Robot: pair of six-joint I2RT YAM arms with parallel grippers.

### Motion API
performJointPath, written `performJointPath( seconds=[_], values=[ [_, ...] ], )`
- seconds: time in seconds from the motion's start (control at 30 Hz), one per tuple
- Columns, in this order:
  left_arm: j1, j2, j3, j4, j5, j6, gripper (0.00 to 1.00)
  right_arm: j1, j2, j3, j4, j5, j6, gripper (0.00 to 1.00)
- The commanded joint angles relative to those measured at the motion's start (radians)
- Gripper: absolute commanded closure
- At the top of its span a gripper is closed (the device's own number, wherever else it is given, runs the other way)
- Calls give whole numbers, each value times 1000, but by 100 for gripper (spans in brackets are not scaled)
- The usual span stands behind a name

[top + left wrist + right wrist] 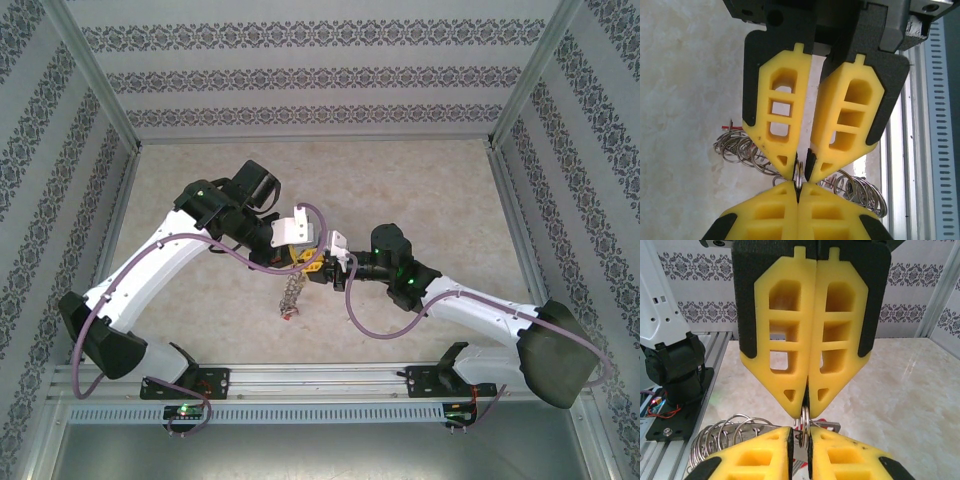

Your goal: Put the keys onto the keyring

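**Figure: two-arm pinch during threading.** The left gripper has its yellow fingers drawn almost together, with only a slit between the tips. It nips the thin grey metal keyring, which is seen edge-on. The right gripper, its fingers not fully closed, grips the same keyring from the opposite side, so the two grippers meet tip to tip. The small silver-grey metal rings sit in a looped cluster beneath the fingertips and on either side of them. How many are already threaded cannot be told. From above, the rings trail from the joined grippers toward the arm bases. A small red plastic tag marks their far end, and whether it touches the pale marbled tabletop is unclear.

**Technique.** Both holds bear on very thin wire, so the margin is judged small.
- One gripper should anchor the ring while the other makes short, slow moves within the ring's own plane.
- A twist out of that plane would probably flick the wire free.
- The hanging cluster loads the pinch downward, so neither grip should be released before the other is secure.

**Pose.** The left arm reaches forward, bends inward at the elbow and points its wrist toward the right arm. The right arm comes in lower, with its wrist aimed back at the left, so the forearms converge in a shallow V.
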Motion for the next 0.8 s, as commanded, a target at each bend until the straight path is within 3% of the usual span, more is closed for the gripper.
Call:
performJointPath(
  seconds=[0.0,0.1,0.27,0.57,0.77],
  values=[
    [-5,11,37,-28,58,24,100,7,-9,10,37,-36,14,91],
    [-5,13,40,-24,47,22,99,7,-10,5,50,-41,14,100],
    [0,-53,-27,38,45,10,75,3,-28,-42,168,-16,61,100],
    [15,-132,-101,134,80,-18,78,4,-38,-116,402,-14,150,100],
    [15,-129,-118,170,131,-43,77,8,-37,-126,459,-13,171,100]
  ],
)
